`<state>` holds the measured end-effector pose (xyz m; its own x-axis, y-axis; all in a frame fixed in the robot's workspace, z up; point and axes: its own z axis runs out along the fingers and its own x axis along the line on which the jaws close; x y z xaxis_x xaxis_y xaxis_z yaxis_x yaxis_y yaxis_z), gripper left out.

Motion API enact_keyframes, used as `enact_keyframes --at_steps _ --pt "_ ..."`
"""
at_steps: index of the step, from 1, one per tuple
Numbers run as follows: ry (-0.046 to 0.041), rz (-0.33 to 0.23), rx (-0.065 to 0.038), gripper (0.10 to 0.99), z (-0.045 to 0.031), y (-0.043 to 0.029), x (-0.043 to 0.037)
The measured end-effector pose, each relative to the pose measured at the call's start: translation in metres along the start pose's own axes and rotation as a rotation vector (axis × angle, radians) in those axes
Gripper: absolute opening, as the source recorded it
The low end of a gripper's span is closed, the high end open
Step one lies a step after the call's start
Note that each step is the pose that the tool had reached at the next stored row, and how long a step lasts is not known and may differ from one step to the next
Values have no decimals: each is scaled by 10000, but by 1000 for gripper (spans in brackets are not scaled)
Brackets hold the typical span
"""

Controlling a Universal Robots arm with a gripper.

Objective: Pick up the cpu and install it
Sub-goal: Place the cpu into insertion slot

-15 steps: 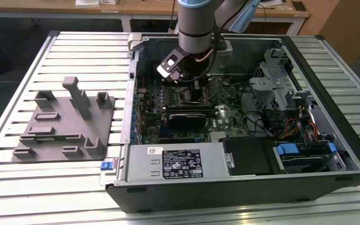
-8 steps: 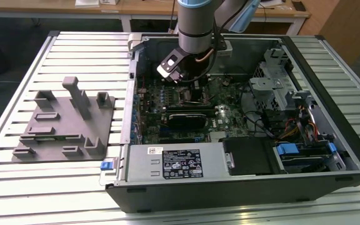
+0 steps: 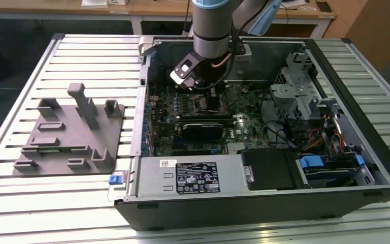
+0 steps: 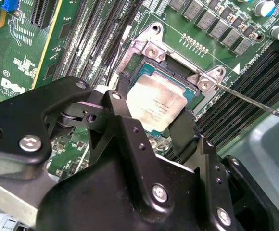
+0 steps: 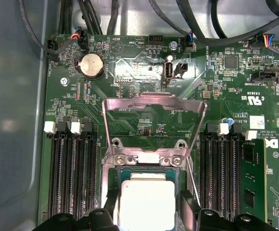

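Silvery-white metal tops the small flat square cpu (image 4: pixel 158 98), which lies within the dark square socket (image 4: pixel 145 66) on the green motherboard (image 4: pixel 19 72). Whether it's fully seated can't be told. The black two-fingered hand (image 4: pixel 153 109) is open over the cpu, w/ one black finger (image 4: pixel 122 86) by one edge, the other by the opposite edge, and the chip between them. The first wrist view shows the same pose, the hand (image 5: pixel 147 214) open over the cpu (image 5: pixel 146 199).

Just beyond the chip the silver metal load plate (image 5: pixel 154 103) stands swung open, hinged at the socket's far side. A thin steel lever rod (image 4: pixel 255 102) runs out from a socket corner. Rows of black memory slots (image 5: pixel 74 168) flank the socket on both sides. A round silver coin cell (image 5: pixel 92 65) sits on the board past the load plate.

In the exterior view the grey-and-blue robot arm (image 3: pixel 212 30) reaches down into the open black PC case (image 3: pixel 249 213). The case lies on its side on the slatted aluminium desk (image 3: pixel 59 213), toward the desk edge at the exterior view's right. A grey plastic fixture block w/ upright posts (image 3: pixel 69 132) sits near the edge at the exterior view's left, well apart from the hand. A silver PSU box w/ labels (image 3: pixel 188 175) lies along the case's near wall.
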<state>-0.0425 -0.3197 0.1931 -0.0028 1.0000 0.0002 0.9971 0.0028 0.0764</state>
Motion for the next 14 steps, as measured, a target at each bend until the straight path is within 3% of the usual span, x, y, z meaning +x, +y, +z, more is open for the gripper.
enact_keyframes --at_steps 7,9,10,12,13,14 --pt "1 1 -1 596 -83 6 0" --pt "1 1 1 475 -103 8 0" --pt "1 1 4 475 -115 9 0" --pt "1 1 10 361 -143 12 0" --pt "2 0 15 361 -157 14 0" --pt "1 0 21 302 -169 17 0"
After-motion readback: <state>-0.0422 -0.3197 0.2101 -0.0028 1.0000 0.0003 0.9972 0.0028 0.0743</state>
